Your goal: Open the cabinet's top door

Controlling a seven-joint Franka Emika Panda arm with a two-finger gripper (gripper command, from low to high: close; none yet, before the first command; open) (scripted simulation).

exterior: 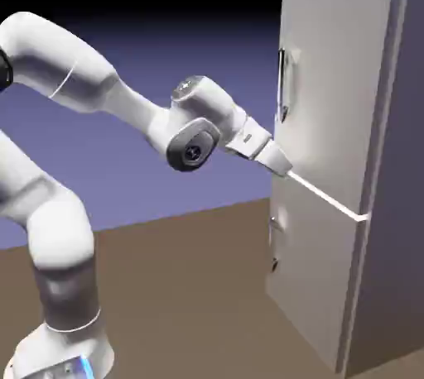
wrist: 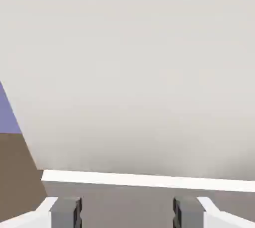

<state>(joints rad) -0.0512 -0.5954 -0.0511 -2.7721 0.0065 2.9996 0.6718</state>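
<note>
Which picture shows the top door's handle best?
The exterior view: the whole slim handle shows there, upright on the top door. The hand view shows pale door, but no handle.

This was not a real room, it was a make-believe place made on a computer, set up for a robot to work in. The big white robot arm (exterior: 195, 125) looked smooth and drawn. Behind it was just a plain blue-purple back (exterior: 166, 63) that turned black at the top. Below that was a flat brown ground (exterior: 182, 286) with no pattern on it. The tall light-grey cabinet (exterior: 327, 96) looked like a kitchen fridge, with two doors, but it alone did not make the place a kitchen
</note>
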